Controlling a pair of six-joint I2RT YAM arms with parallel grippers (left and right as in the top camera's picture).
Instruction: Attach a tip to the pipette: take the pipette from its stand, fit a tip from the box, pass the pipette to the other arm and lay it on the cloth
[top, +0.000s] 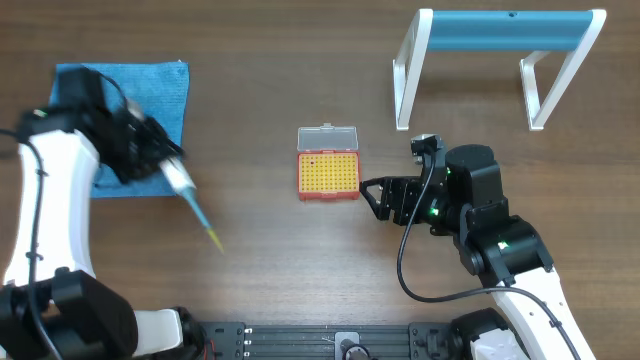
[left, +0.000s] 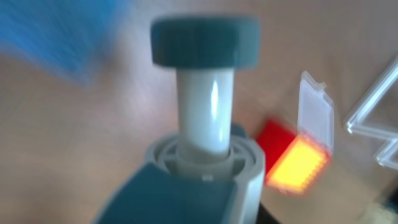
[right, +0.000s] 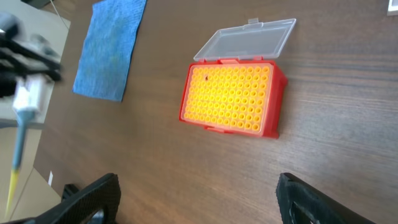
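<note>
My left gripper (top: 140, 150) hangs over the near right corner of the blue cloth (top: 150, 85) and is shut on the pipette (top: 185, 195). The pipette slants down toward the table's middle, with a yellow tip (top: 215, 240) on its end. In the left wrist view its grey plunger knob (left: 205, 40) and white stem stand close up. The pipette (right: 22, 124) also hangs beside the cloth (right: 112, 53) in the right wrist view. The red tip box (top: 328, 175) lies mid-table with its clear lid open. My right gripper (top: 372, 197) is open just right of the box, holding nothing.
The white and blue pipette stand (top: 500, 60) is at the back right. Bare wooden table lies between the cloth and the tip box (right: 233, 99), and in front of both. The right arm's cable loops near the front edge.
</note>
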